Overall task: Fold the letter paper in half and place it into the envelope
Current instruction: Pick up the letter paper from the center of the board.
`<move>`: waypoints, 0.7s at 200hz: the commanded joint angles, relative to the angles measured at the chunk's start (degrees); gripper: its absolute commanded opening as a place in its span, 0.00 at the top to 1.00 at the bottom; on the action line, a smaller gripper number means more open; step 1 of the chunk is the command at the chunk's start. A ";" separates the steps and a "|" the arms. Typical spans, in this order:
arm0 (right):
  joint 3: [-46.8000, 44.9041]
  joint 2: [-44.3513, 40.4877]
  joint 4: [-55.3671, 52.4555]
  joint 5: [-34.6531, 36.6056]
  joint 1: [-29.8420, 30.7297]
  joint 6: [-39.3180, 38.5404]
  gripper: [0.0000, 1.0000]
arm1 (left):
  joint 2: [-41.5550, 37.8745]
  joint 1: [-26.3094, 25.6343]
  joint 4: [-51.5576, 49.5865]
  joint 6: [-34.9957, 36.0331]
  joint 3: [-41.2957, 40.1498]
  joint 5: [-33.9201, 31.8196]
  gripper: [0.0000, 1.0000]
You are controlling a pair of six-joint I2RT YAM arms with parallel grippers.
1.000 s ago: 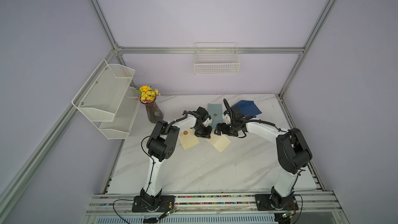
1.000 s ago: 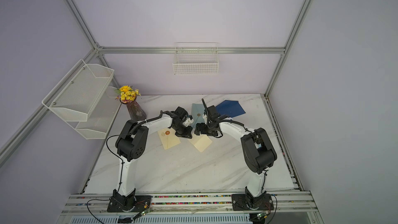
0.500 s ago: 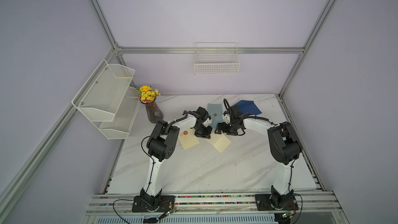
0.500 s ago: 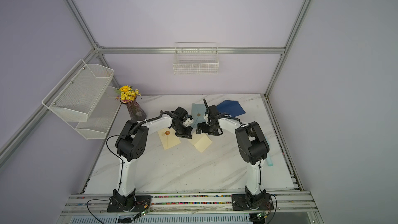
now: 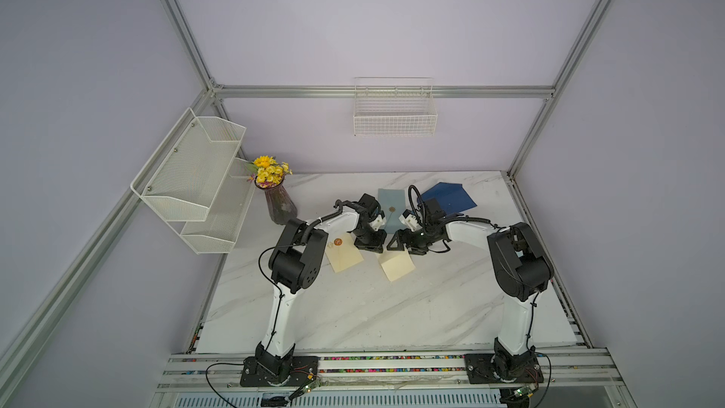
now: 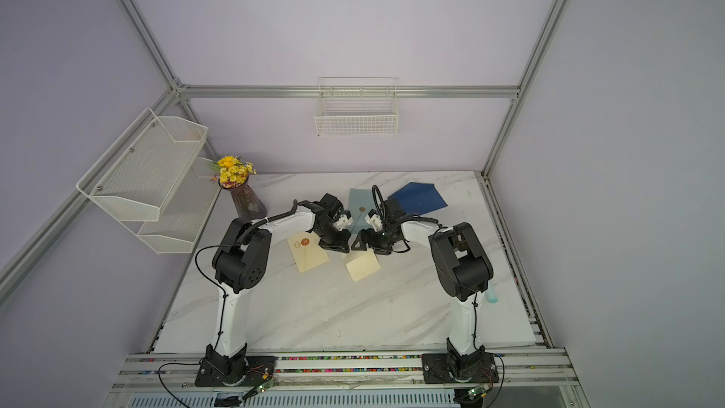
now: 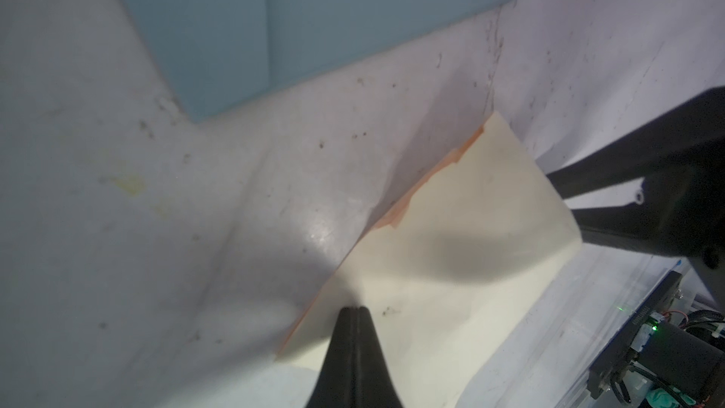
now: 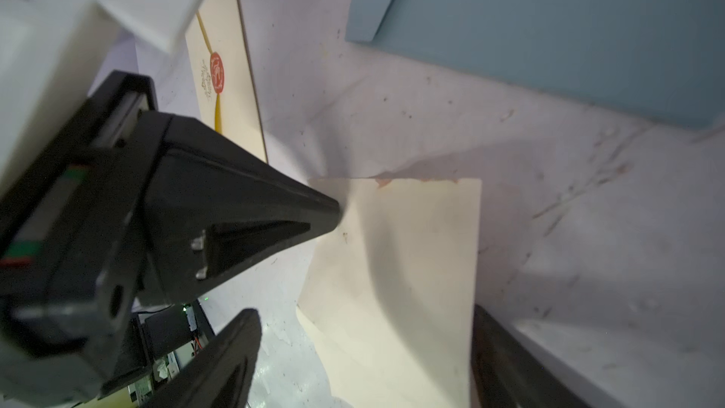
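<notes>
The cream letter paper (image 5: 397, 264) (image 6: 363, 264) lies folded on the marble table, mid-table. My left gripper (image 5: 368, 243) (image 7: 355, 310) is shut, its tip resting on the paper (image 7: 451, 249) near one corner. My right gripper (image 5: 398, 245) (image 8: 365, 359) is open, with one finger on each side of the paper (image 8: 412, 268), at its far end. The cream envelope (image 5: 343, 255) (image 8: 231, 84) with a red wax seal lies closed to the left of the paper, partly under my left arm.
A pale blue-grey envelope (image 5: 390, 206) and a dark blue one (image 5: 449, 198) lie behind the grippers. A vase of yellow flowers (image 5: 276, 198) stands at the back left beside a white mesh shelf (image 5: 196, 182). A wire basket (image 5: 394, 111) hangs on the back wall.
My right arm's elbow has swung inward while its gripper stayed at the paper, and its jaws have narrowed a little. The left arm has not moved, but the paper has turned a little.
</notes>
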 commanded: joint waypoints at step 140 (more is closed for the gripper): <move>-0.89 -3.31 2.78 6.61 -0.20 19.71 1.00 | -8.11 3.70 1.88 -10.54 0.36 -0.77 0.60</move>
